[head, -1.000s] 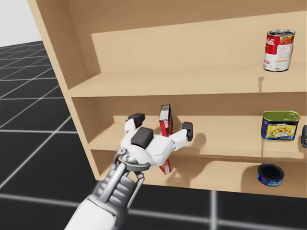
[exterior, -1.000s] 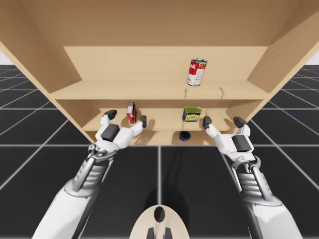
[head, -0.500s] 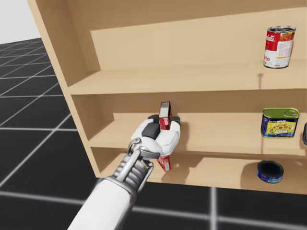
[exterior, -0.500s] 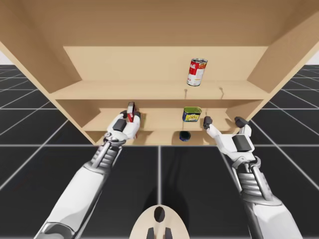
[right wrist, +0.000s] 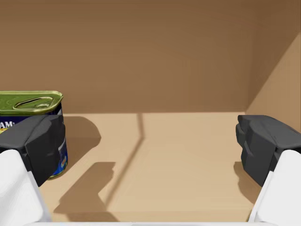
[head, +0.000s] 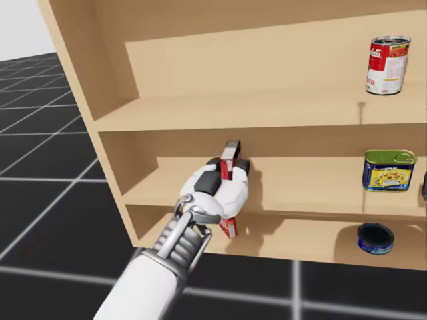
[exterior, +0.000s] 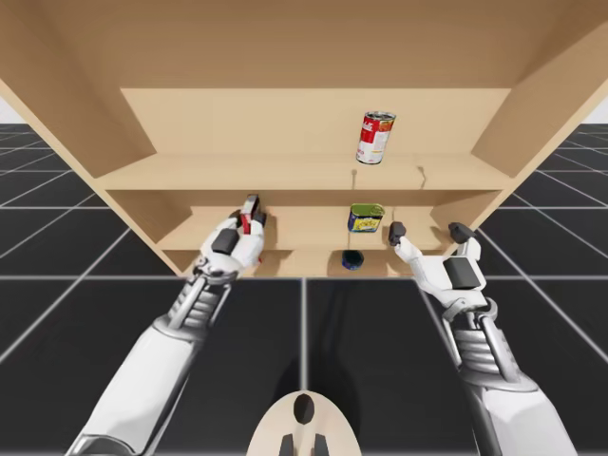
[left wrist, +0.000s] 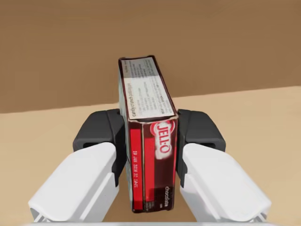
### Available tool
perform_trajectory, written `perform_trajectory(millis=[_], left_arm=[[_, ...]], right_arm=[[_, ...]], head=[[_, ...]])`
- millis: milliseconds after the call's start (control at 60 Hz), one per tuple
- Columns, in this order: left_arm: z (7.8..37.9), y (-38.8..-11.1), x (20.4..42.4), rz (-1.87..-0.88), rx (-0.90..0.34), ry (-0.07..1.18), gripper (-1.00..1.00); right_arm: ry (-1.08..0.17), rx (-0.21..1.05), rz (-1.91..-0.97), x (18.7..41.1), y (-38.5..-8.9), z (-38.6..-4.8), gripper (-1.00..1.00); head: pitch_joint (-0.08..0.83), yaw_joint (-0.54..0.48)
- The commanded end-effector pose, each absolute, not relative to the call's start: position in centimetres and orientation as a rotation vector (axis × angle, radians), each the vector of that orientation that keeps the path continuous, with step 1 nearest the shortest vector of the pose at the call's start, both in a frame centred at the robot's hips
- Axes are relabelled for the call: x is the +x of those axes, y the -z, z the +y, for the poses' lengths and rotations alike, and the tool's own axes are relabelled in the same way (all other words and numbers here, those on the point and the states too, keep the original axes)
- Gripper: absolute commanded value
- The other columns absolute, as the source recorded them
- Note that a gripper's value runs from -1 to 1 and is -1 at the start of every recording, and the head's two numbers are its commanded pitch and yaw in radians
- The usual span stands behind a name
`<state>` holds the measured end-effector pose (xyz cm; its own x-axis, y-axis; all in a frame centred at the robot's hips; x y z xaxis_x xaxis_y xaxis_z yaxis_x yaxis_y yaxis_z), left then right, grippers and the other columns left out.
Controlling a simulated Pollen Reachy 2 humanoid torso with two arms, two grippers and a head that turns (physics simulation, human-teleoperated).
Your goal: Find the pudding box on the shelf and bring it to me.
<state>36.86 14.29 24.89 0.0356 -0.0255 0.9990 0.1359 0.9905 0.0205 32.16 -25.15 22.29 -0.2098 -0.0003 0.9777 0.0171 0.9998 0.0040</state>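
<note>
Item: pudding box, upright at the front edge of the middle shelf.
Left gripper: fingers were spread a second ago and now clamp both of the box's faces. Grasp made; withdrawal is probably next.
Right gripper: open, holding nothing.

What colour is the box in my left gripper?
The pudding box is brown and red with a white side, clearest in the left wrist view.

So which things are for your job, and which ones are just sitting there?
For the job:
- pudding box, clamped in my left gripper
- shelf

Just sitting there:
- red and white can, upper board
- green-topped blue tin, middle board
- low dark blue tin, bottom board
- my right gripper, open, holding nothing
</note>
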Motion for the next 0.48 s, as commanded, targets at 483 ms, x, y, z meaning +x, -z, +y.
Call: perform_trajectory(millis=[483], left_arm=[[16.2,-28.8,23.5,-1.676,-0.115,0.211,1.00]], right_arm=[[0.025,-0.014,-1.785,32.2,-22.3,-25.2,-1.00]], head=[[0.384,0.25]])
